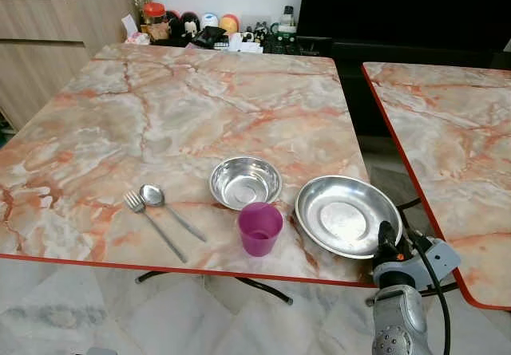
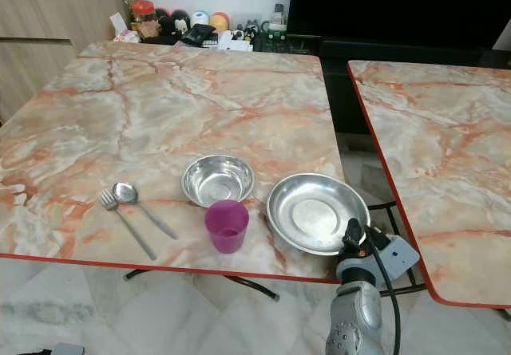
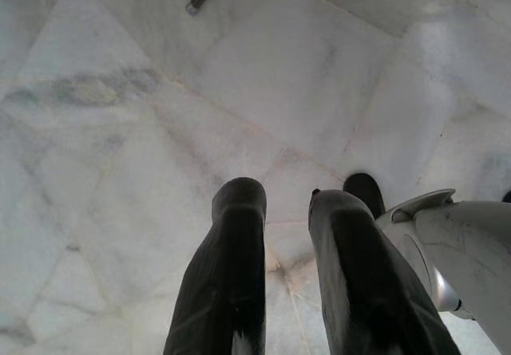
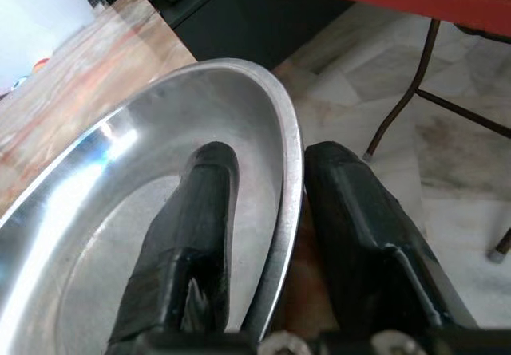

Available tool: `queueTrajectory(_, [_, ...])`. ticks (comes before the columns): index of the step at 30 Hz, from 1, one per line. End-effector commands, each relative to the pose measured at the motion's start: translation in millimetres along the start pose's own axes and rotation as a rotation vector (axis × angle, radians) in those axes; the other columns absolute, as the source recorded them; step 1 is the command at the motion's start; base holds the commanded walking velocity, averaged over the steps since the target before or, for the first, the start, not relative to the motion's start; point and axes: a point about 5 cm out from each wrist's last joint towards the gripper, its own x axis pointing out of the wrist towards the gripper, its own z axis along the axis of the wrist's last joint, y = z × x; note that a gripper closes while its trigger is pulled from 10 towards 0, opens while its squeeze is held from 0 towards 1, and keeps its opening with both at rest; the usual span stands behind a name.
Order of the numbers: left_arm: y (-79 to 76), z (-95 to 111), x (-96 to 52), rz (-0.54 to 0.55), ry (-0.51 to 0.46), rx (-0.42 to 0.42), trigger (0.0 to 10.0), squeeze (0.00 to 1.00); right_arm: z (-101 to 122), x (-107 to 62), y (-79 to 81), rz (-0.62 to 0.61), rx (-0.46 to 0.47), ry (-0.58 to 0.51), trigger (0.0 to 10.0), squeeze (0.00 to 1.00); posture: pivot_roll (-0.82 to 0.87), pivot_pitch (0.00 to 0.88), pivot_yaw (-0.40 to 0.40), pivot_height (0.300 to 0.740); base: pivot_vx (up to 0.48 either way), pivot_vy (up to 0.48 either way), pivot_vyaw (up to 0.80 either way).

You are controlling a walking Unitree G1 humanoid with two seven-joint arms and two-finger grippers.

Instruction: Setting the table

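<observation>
1. A wide, shallow steel plate [image 1: 345, 215] sits at the near right corner of the marble-patterned table [image 1: 200, 108], its rim reaching close to the table's red front edge.
2. The right gripper [image 4: 267, 235] straddles that rim at the plate's near right side: one black finger lies inside the dish, the other outside it, with the metal edge between them. The fingers look open around the rim, with a clear gap between the inner one and the metal.
3. Just left of the plate stands a purple plastic cup [image 1: 260, 228], upright, near the front edge.
4. Behind the cup, and close beside the plate, rests a small steel bowl [image 1: 245, 182].
5. Farther left lie a spoon [image 1: 168, 207] and a fork [image 1: 152, 223], side by side, with their heads almost touching and the handles pointing toward the front edge.
6. A second marble table [image 1: 447, 132] stands to the right, across a narrow gap.
7. The left gripper [image 3: 283, 283] hangs over the pale tiled floor [image 3: 120, 132], its fingers apart and holding nothing.
</observation>
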Motion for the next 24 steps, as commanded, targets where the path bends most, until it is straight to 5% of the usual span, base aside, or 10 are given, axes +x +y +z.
queueTrajectory(1, [-0.6, -8, -2.7, -0.006, 0.026, 0.008, 10.0, 0.0, 0, -3.0, -0.5, -0.003, -0.001, 0.007, 10.0, 0.0, 0.04, 0.131, -0.028, 0.74, 0.0, 0.0, 0.0])
queueTrajectory(3, [-0.3, -7, -2.7, -0.005, 0.025, 0.008, 10.0, 0.0, 2, -4.6, 1.3, 0.006, 0.018, 0.0, 10.0, 0.03, 0.04, 0.132, -0.027, 0.74, 0.0, 0.0, 0.0])
queueTrajectory(4, [-0.2, -7, -2.6, -0.005, 0.024, 0.008, 10.0, 0.0, 4, -6.0, 1.8, 0.007, 0.022, -0.003, 10.0, 1.0, 0.04, 0.132, -0.028, 0.74, 0.0, 0.0, 0.0])
queueTrajectory(8, [-0.2, -6, -2.3, -0.007, 0.022, 0.011, 10.0, 0.0, 8, -10.5, -0.3, -0.015, 0.028, -0.006, 10.0, 0.97, 0.04, 0.134, -0.027, 0.74, 0.0, 0.0, 0.0])
queueTrajectory(9, [-0.2, -6, -2.2, -0.007, 0.022, 0.011, 10.0, 0.0, 9, -11.6, -0.9, -0.018, 0.024, -0.012, 10.0, 0.0, 0.04, 0.134, -0.027, 0.74, 0.0, 0.0, 0.0])
queueTrajectory(21, [0.5, -5, -1.7, -0.006, 0.019, 0.03, 10.0, 0.0, 35, -7.8, 1.5, -0.017, 0.036, -0.021, 10.0, 0.0, 0.04, 0.138, -0.026, 0.74, 0.0, 0.0, 0.0])
queueTrajectory(22, [0.8, -4, -1.7, -0.005, 0.018, 0.028, 10.0, 0.0, 38, -7.6, 1.7, -0.007, 0.031, -0.022, 10.0, 0.93, 0.04, 0.138, -0.025, 0.74, 0.0, 0.0, 0.0])
queueTrajectory(24, [1.3, -4, -1.7, -0.005, 0.019, 0.027, 10.0, 0.0, 42, -7.6, -0.4, -0.005, 0.026, -0.007, 10.0, 1.0, 0.03, 0.139, -0.022, 0.74, 0.0, 0.0, 0.0])
